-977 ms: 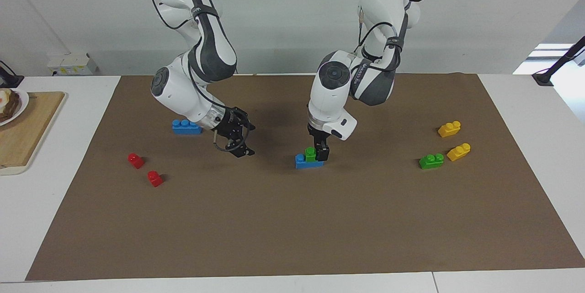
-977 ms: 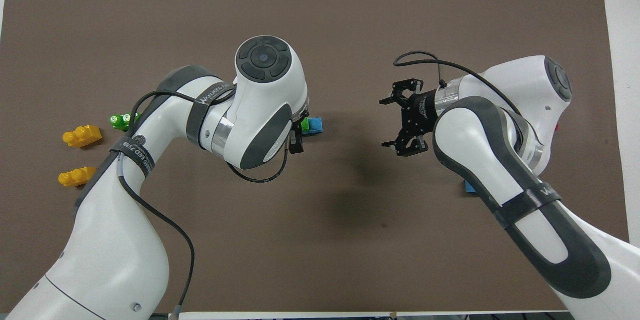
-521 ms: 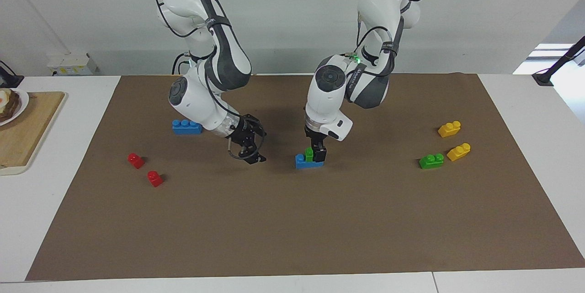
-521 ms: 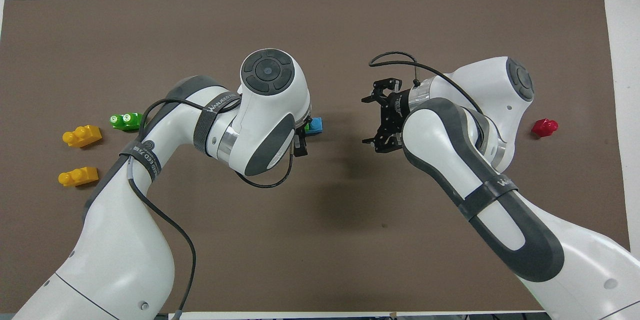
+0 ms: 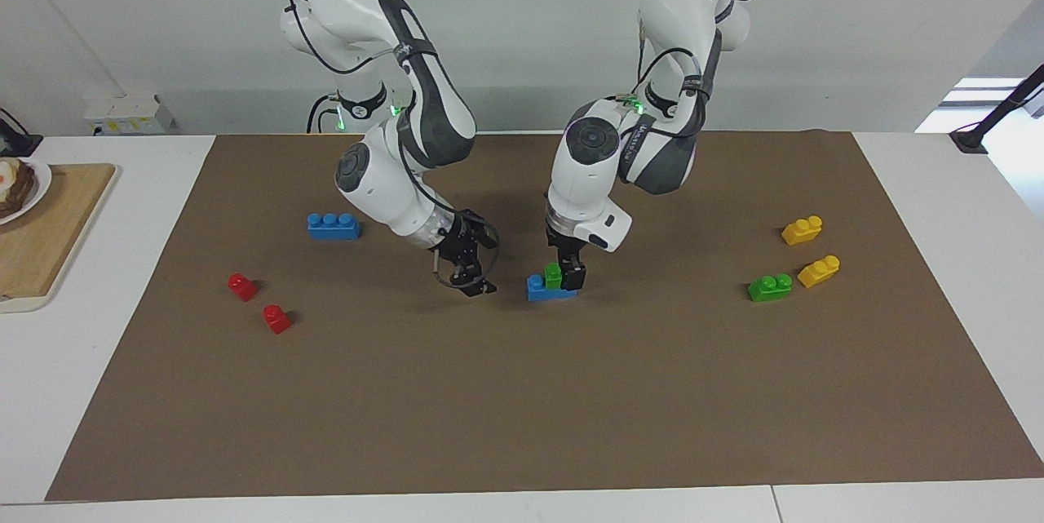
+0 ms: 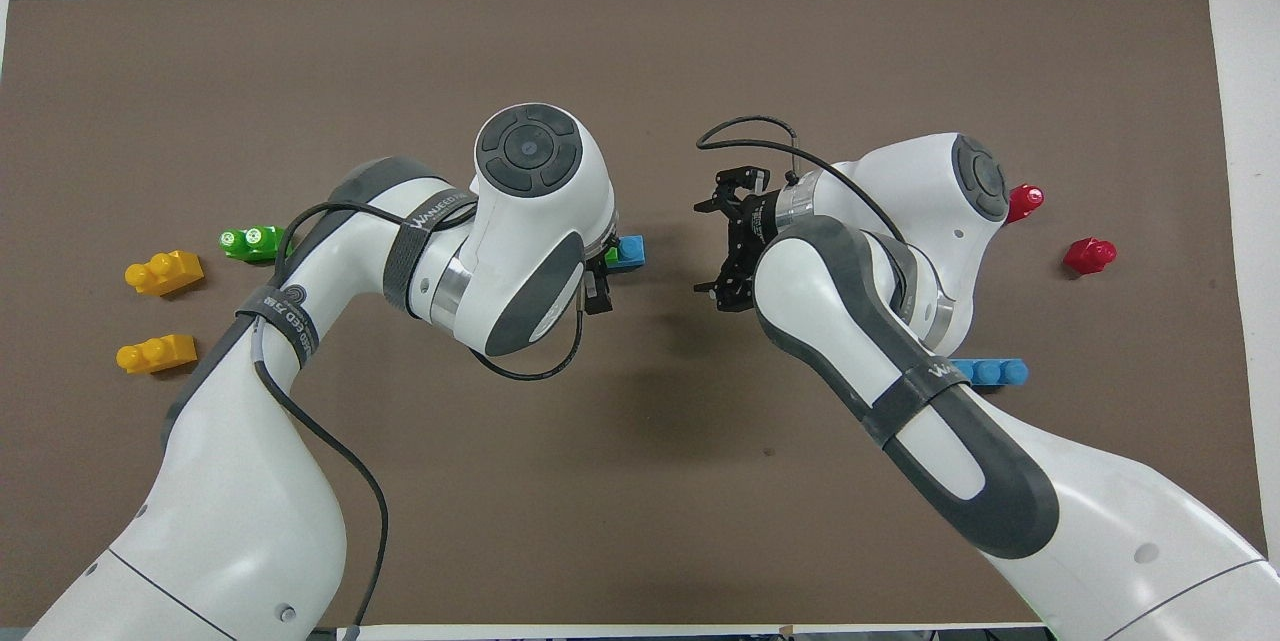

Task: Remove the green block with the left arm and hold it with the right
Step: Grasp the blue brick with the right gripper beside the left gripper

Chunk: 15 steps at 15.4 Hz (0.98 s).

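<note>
Facing view: two green blocks, two blue, two yellow, two red on the desk [image 5: 122, 392]. Left gripper [image 5: 568, 272] hovers open over the green block [image 5: 553, 275] stacked on a blue brick [image 5: 538, 289]; right gripper [image 5: 471, 266], fingers wide, hovers just beside it.

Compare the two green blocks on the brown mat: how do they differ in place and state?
One green block sits stacked on a blue block near the middle of the mat; the other green block lies directly on the mat, toward the left arm's end. The left gripper hovers open over the stacked one; nothing touches the other, which lies beside a yellow block. Both are bright green with round studs.
</note>
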Each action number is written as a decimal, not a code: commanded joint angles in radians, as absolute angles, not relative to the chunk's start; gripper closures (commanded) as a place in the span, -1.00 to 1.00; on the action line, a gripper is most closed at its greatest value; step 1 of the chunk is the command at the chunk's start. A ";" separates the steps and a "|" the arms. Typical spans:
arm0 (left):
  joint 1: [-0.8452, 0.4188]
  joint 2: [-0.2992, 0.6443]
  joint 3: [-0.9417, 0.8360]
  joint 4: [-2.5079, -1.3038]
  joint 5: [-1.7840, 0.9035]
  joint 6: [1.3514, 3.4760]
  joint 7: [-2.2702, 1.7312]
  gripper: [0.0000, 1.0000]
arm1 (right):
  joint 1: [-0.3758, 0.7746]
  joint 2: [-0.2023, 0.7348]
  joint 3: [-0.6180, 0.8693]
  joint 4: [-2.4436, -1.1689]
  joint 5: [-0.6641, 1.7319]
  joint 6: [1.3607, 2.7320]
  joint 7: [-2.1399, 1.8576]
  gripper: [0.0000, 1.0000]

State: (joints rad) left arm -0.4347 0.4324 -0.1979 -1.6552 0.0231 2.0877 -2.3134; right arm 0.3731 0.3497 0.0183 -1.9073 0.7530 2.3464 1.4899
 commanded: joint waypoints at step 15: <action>-0.431 0.388 -0.186 -1.746 0.041 2.152 -2.338 -1.00 | 0.449 0.472 0.018 -1.783 0.788 2.410 1.513 -1.00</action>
State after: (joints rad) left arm -0.4317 0.4254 -0.1919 -1.6938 0.0231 2.1251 -2.3169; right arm 0.4388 0.4490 0.0185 -1.8068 0.7791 2.3950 1.4951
